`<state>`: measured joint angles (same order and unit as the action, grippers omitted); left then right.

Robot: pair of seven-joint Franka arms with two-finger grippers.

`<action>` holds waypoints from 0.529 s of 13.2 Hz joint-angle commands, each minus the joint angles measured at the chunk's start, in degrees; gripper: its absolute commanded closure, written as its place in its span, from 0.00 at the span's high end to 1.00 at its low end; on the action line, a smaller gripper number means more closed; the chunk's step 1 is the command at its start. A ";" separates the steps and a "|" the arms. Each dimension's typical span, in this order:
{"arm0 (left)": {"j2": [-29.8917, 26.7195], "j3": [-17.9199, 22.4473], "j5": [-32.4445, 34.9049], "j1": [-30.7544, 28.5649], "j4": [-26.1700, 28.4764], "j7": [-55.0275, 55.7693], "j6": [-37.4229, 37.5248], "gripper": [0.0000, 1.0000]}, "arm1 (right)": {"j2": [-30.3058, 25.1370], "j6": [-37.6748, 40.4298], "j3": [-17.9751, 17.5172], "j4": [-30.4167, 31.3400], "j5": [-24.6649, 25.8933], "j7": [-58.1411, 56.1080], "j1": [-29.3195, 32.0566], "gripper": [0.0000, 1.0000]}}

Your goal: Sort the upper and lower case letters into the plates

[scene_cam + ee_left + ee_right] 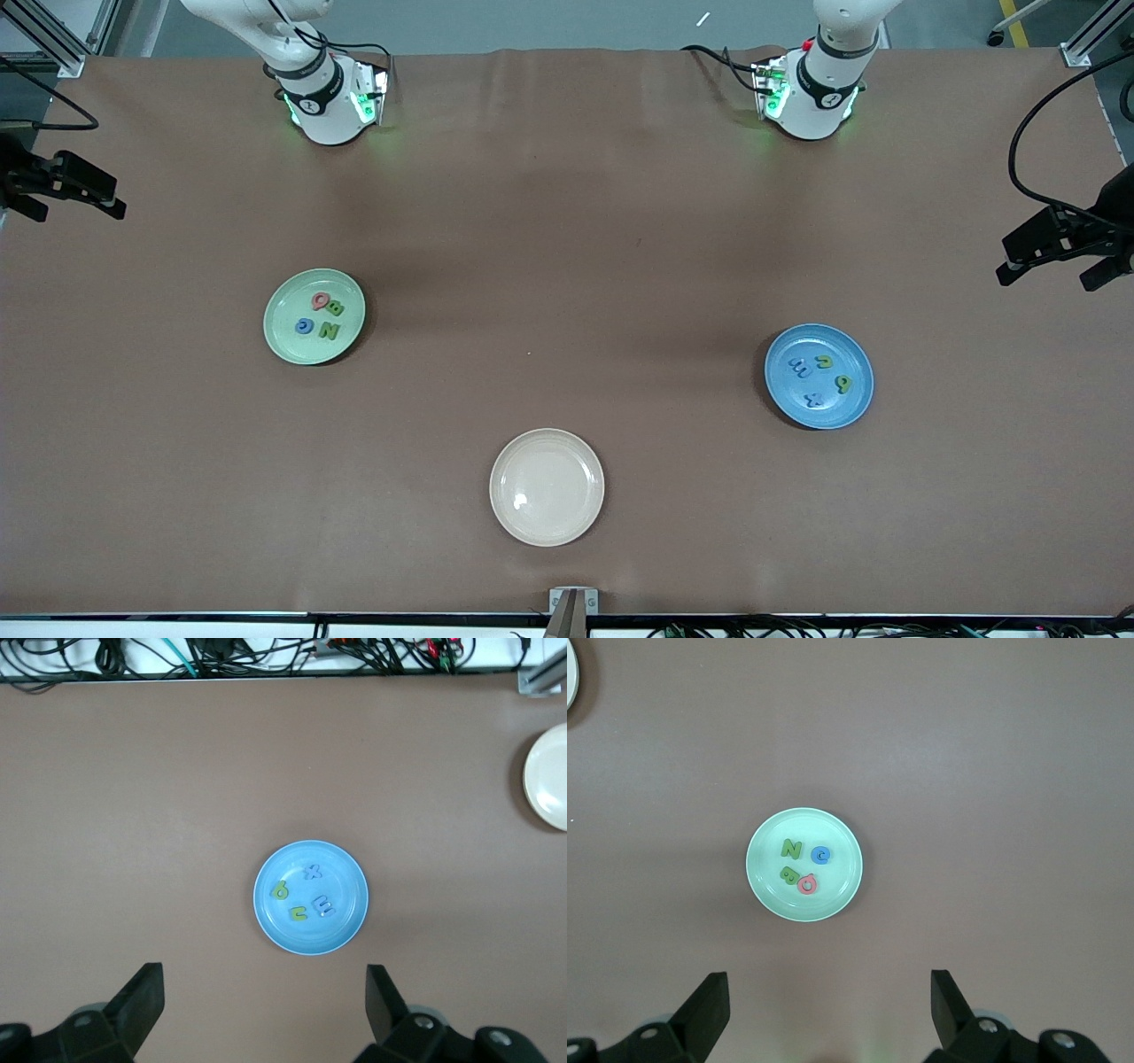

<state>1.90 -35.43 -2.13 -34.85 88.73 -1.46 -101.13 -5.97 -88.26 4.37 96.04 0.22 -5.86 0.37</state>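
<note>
The pale mint green plate (285, 344) lies toward the right arm's end of the table and holds several letters: a pink one, two green ones and a blue one (304, 327). The medium blue plate (852, 406) lies toward the left arm's end and holds several blue and green letters (824, 361). My left gripper (264, 979) is open and empty, high over the table by the blue plate (345, 870). My right gripper (829, 979) is open and empty, high over the table by the mint plate (837, 893). Both grippers show in the front view.
A cream-beige plate (547, 487) with nothing on it lies midway between the two arms' ends, nearer to the front camera than both other plates. Black grippers show at the table's two ends (62, 182) (1063, 239). Cables run along the table edge (221, 656).
</note>
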 commanded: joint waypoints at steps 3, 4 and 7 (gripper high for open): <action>-0.23 19.80 -0.77 20.80 -1.63 1.63 0.58 1.00 | -2.11 -0.33 -0.59 2.13 -1.10 0.68 0.86 1.00; -0.23 25.35 -0.77 26.88 -1.63 1.63 0.58 1.00 | -2.11 -0.33 -0.50 2.13 -1.88 0.59 0.94 1.00; -0.31 37.33 -0.77 38.77 -1.63 1.72 0.58 1.00 | -2.11 -0.24 -0.50 2.13 -1.98 0.50 0.86 1.00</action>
<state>1.90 -3.26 -2.16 -0.97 87.76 -0.06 -101.12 -5.98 -88.24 4.39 96.04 -0.80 -5.86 0.37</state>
